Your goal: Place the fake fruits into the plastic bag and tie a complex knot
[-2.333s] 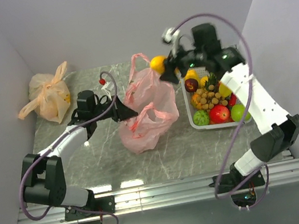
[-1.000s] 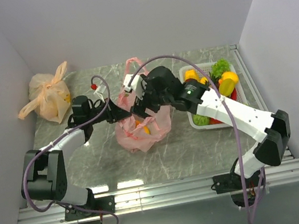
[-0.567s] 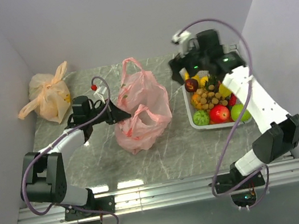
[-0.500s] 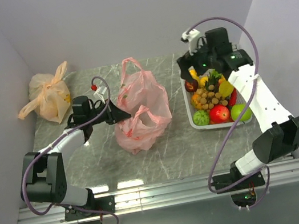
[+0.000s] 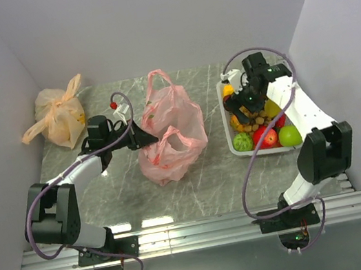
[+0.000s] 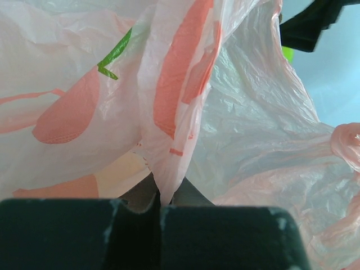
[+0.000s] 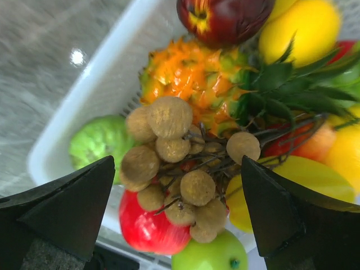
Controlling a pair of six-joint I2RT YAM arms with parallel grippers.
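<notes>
The pink bag (image 5: pixel 176 132) lies crumpled in the middle of the worktop (image 5: pixel 216 177), one handle loop toward the back wall. The left fingers (image 5: pixel 155 138) are clenched on a fold of its left edge; in the left wrist view the thin film runs straight down into the shut left fingers (image 6: pixel 159 194). The fruits (image 5: pixel 259 124) are heaped in a white basket (image 5: pixel 229 142) at the right of the worktop, well apart from the bag. The right fingers (image 5: pixel 244 104) hang over the heap, released and spread wide, grasping nothing. In the right wrist view they straddle a brown longan cluster (image 7: pixel 174 163) that lies on an orange pineapple, with a red apple (image 7: pixel 146 228) and a green apple (image 7: pixel 211 256) beneath; whether they touch the cluster cannot be told. A knotted orange bag (image 5: pixel 58 118) sits in the far left corner.
</notes>
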